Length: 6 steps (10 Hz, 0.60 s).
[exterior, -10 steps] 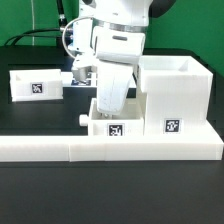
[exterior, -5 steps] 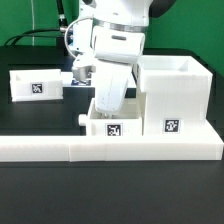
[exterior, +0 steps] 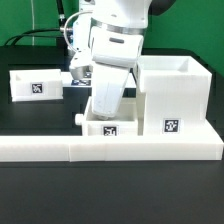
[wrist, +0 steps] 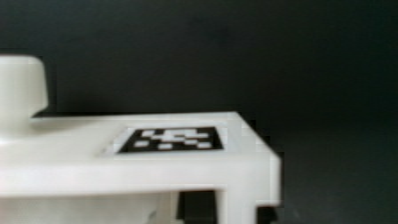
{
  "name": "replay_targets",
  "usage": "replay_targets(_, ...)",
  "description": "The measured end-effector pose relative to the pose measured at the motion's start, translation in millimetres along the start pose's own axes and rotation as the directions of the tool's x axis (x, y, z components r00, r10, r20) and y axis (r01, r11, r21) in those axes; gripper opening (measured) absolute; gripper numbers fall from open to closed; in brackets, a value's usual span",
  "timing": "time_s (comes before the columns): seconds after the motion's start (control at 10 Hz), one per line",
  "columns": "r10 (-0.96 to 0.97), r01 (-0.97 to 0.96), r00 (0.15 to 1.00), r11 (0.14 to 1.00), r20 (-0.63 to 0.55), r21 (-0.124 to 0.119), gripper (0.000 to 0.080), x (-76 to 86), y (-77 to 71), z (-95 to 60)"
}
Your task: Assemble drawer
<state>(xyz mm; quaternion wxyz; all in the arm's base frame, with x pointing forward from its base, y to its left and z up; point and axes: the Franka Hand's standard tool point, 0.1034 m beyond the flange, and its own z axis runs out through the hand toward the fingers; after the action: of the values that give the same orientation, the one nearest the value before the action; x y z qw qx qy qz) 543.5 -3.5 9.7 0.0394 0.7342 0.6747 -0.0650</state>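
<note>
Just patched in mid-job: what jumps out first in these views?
The white arm fills the middle, its claw down at a small knobbed tray behind the low front wall. A big open-topped box stands right beside that tray on the exterior view's right, and a second tray sits further back on the exterior view's left.

The white arm (exterior: pixel 114 16) reached down from above, its wrist (exterior: pixel 112 58) leaning so that the gripper (exterior: pixel 101 112) pointed downward and slightly toward the exterior view's left, the fingers too hidden in both views to tell whether they stood apart or closed.
</note>
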Motion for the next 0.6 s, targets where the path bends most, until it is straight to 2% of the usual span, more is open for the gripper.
replay_targets(0.3, 0.003, -0.003, 1.0, 1.0, 0.0, 0.002, 0.0042, -1.4, -0.3, 0.9)
replay_targets(0.6, 0.001, -0.001, 1.0, 1.0, -0.006, -0.014, 0.0042, 0.5, 1.3, 0.6)
